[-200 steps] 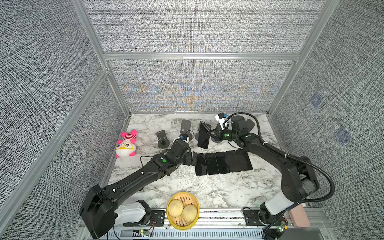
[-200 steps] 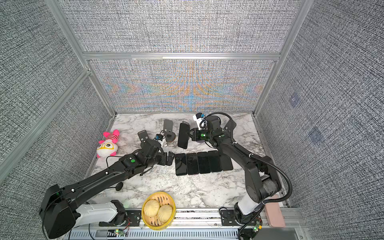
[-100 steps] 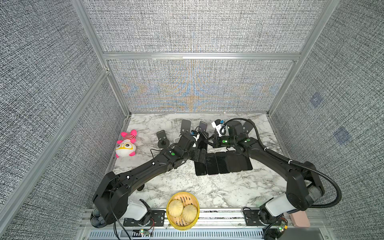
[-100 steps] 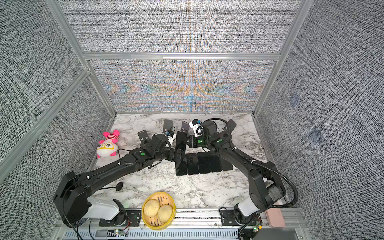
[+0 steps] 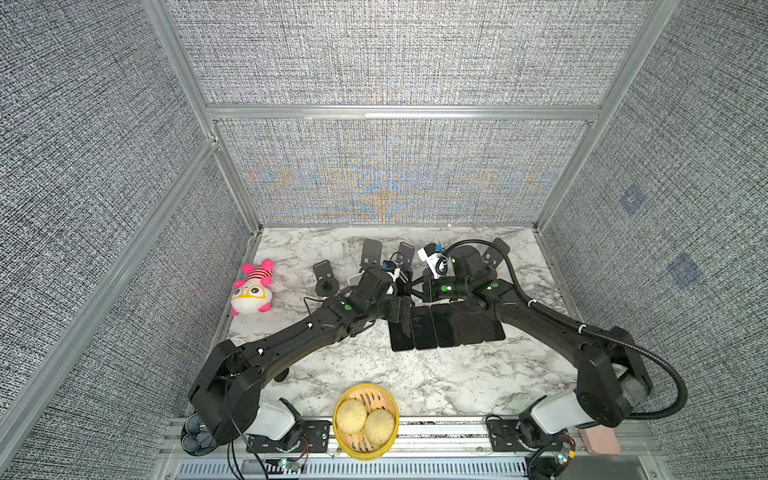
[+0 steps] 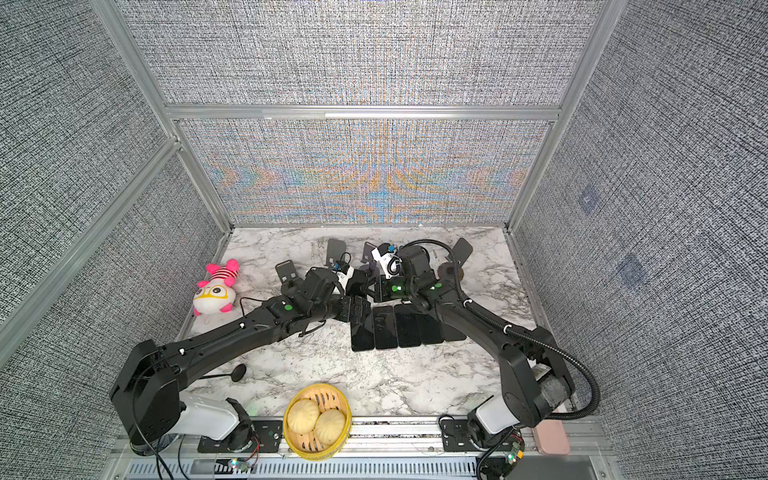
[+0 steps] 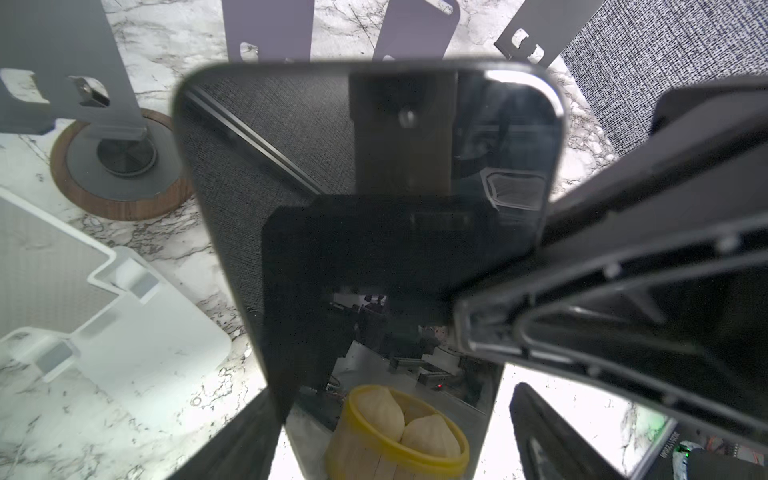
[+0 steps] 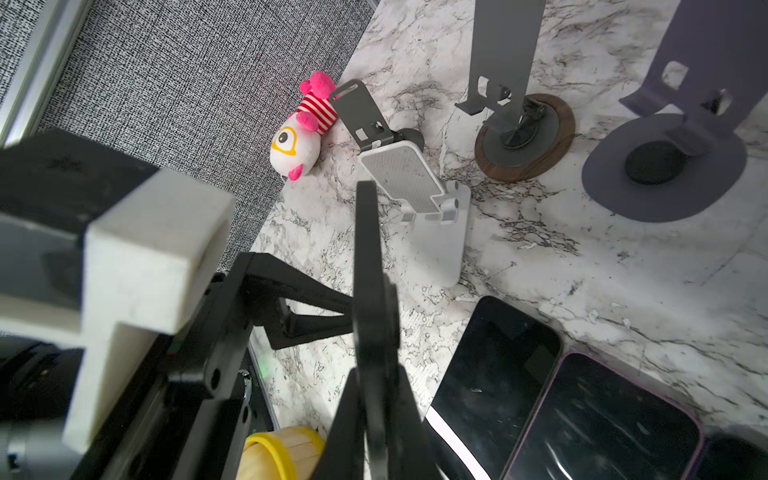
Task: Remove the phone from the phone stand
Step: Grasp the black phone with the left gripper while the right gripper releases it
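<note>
The phone (image 7: 374,199) is off its stand, held up over the marble surface (image 5: 436,374) where the two arms meet in the middle. The right tool (image 8: 374,332) is clenched on it and pinches its flat faces, so the right wrist view shows only the phone's thin edge. The phone's dark screen faces the left wrist camera and shines like a mirror. The left tool (image 7: 392,395) is at one end of the phone with its fingers (image 7: 540,428) spread wide, one on each side. A bright strip of surface shows between that finger and the phone's side, so this tool is released and not squeezing. I cannot tell if the other finger touches the phone. Near the phone sits a white phone stand (image 8: 424,195) with nothing on it. Past it are a gray stand on a round wooden base (image 8: 523,137), a purple stand (image 8: 665,174) and a small dark stand (image 8: 361,112). Just beside the small dark stand lies a pink and white plush toy (image 5: 252,291). A row of other phones (image 5: 446,330) lies flat, side by side, partly under the right arm. At the front edge is a yellow steamer basket (image 5: 365,451) with two buns (image 5: 351,415) in it.
</note>
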`<state>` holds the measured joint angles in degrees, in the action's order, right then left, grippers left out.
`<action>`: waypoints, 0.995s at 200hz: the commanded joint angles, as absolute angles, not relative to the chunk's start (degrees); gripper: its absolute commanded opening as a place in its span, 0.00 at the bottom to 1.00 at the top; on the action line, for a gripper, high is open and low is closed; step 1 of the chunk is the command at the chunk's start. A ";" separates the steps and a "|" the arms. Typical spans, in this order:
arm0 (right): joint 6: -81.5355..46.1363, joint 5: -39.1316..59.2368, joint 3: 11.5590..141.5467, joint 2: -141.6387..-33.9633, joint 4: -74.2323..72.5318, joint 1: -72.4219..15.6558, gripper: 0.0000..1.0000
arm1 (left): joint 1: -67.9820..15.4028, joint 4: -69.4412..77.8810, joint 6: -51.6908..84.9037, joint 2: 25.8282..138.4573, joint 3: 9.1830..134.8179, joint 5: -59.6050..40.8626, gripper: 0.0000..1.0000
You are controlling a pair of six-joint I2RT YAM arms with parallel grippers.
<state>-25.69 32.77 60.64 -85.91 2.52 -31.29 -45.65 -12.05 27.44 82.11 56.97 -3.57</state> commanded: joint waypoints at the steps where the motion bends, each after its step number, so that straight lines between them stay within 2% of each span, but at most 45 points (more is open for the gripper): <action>1: -25.67 34.37 60.40 -85.00 -0.70 -31.85 0.00 | -45.61 -10.46 28.01 81.75 56.77 -3.52 0.83; 111: -24.96 34.31 60.51 -84.91 -0.35 -32.70 0.00 | -45.55 -12.43 32.56 79.76 55.89 0.61 0.52; 126: -25.09 34.19 60.68 -85.00 -0.05 -32.68 0.06 | -45.53 -11.84 32.37 79.05 54.79 1.78 0.47; 199: -24.61 32.30 61.52 -84.53 2.11 -32.70 0.35 | -43.95 -10.11 33.35 74.51 50.58 2.05 0.38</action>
<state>-25.04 33.28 61.12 -84.95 1.32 -32.64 -44.77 -12.16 32.16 75.61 51.20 1.72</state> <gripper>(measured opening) 0.313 0.719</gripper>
